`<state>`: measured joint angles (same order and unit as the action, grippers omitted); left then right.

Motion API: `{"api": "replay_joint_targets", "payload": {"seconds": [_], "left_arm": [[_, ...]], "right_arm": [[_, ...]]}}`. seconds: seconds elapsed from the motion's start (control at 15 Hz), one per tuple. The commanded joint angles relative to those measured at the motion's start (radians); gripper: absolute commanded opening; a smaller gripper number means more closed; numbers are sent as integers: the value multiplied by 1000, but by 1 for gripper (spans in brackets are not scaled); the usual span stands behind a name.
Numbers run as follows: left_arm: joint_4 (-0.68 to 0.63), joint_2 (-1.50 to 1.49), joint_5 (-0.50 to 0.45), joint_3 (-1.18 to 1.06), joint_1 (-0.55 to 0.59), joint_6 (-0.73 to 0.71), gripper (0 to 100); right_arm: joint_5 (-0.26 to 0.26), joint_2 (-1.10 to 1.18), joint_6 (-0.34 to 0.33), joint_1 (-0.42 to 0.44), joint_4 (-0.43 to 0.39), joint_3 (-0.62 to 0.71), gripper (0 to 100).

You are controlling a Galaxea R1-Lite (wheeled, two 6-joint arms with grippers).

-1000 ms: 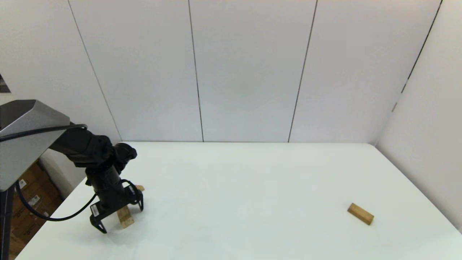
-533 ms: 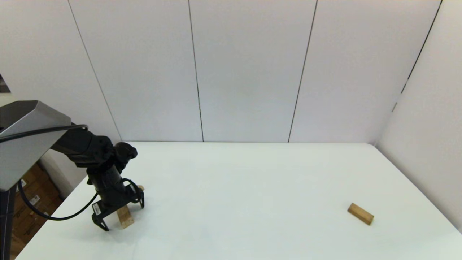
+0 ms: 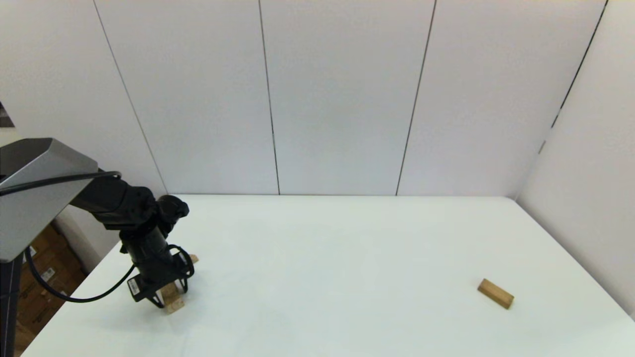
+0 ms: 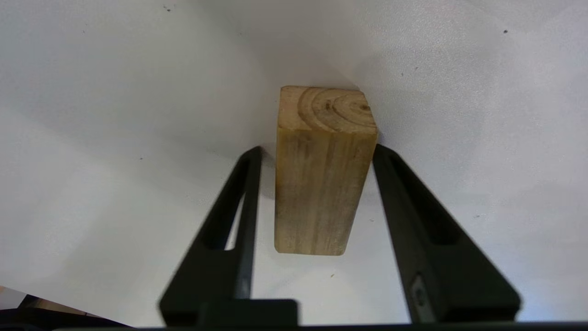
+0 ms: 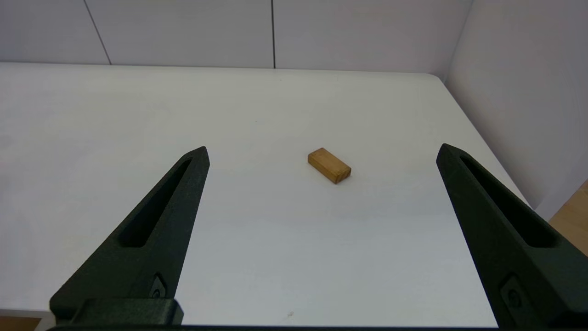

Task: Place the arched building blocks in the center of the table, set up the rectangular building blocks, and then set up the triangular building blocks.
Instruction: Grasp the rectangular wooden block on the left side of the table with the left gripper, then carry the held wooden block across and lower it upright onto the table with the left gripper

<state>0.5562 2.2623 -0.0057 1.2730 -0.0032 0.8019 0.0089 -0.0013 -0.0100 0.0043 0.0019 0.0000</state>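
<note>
**A:** Head view first. Any writing?

**B:** There is a white sticker [image 3: 131, 286] on the left pincer [image 3: 171, 292], with print too small to read. The cardboard boxes [image 3: 34, 277] beyond the counter's [image 3: 347, 238] left edge carry labels, equally unreadable.

**A:** And the blocks?

**B:** The left pincer stands over the arched block [image 3: 173, 301] near the counter's left edge. Only the block's lower end shows, because the arm covers the rest. A small light-brown piece [image 3: 193, 258] peeks out just behind the pincer. It is mostly hidden and I can't tell its shape. The rectangular block [image 3: 496, 293] lies flat far off on the right side. The right arm is outside this view.

**A:** Left wrist view?

**B:** This view shows what the head view hides. The block lies between the two fingers, with ring grain on its far end. The pincer is open little wider than the block. One finger [image 4: 399, 193] touches the block's side and the other [image 4: 239, 207] stands a sliver off, in shadow. No hollow shows on the faces seen here. There is no writing.

**A:** Right wrist view?

**B:** The right pincer [image 5: 324, 148] is spread wide and holds nothing, above the counter's near part. The rectangular block lies beyond its tips, well apart from them, flat and askew. There is no lettering here either.
</note>
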Motion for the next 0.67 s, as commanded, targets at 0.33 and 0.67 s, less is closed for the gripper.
{"api": "replay_joint_targets", "payload": {"seconds": [0.33,0.67], "left_arm": [[10,-104,1,2,-20,-47,0],[93,-277,-43,-3,-61,-365,0]], "right_arm": [[0,0,-1,0,1,2,100],[0,0,-1,0,0,2,100]]}}
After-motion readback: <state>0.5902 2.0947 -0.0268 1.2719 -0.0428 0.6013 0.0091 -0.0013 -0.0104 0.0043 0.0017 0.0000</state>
